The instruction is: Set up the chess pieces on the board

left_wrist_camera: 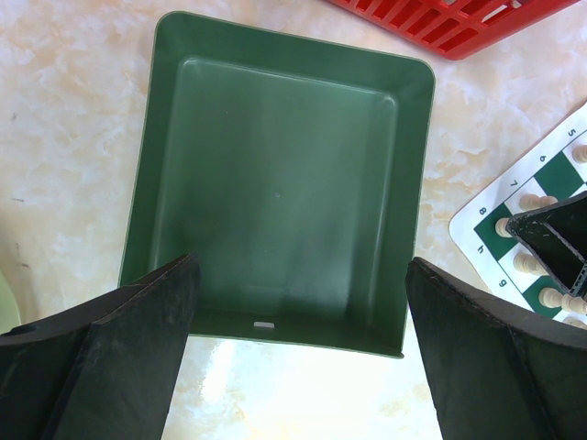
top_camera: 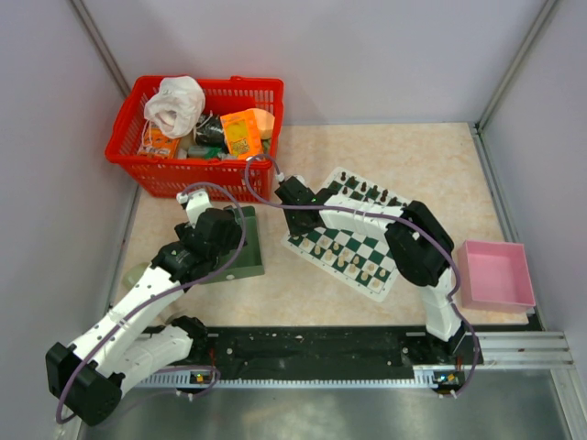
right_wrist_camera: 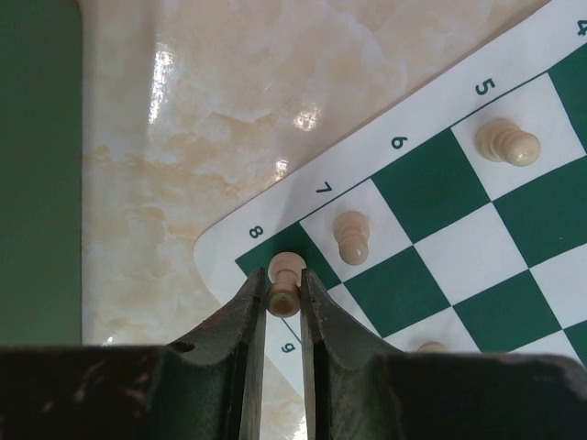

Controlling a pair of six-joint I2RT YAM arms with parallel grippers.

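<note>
The board lies tilted at mid-table, with black chess pieces along its far edge and cream ones on the near side. My right gripper is shut on the head of a cream pawn, which stands upright on the dark corner square beside the "8" mark of the board. Two more cream pawns stand on neighbouring squares. My left gripper hangs open over the near rim of the green tray, with nothing between its fingers.
A red basket full of oddments stands at the back left. A pink box sits at the right edge. The green tray lies left of the board, its edge also in the right wrist view.
</note>
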